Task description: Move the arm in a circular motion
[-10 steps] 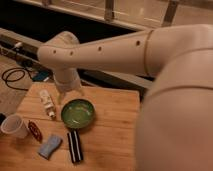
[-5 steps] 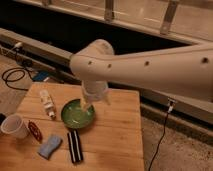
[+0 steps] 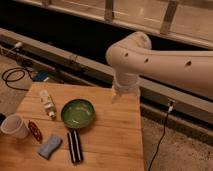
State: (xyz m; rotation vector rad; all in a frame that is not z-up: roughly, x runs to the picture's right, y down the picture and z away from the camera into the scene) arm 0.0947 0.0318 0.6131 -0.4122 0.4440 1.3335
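Robot test station in a lab-like or industrial interior, not a home.

Indicators:
- Cream-white arm (image 3: 150, 57) reaching in from the right over a wooden table (image 3: 112, 145); gripper (image 3: 118, 96) at its lower end, well above the table top.
- Tabletop props laid out apart: green bowl (image 3: 78, 113), white cup (image 3: 14, 126), small bottle (image 3: 47, 103), blue sponge (image 3: 49, 146), black bar (image 3: 74, 146).
- Bare speckled floor (image 3: 180, 150).
- Loose black cables (image 3: 15, 77) on the floor; another cable (image 3: 161, 140) plugged in at the wall ledge.
- Long metal ledge (image 3: 75, 61) with railing posts (image 3: 168, 17) above.
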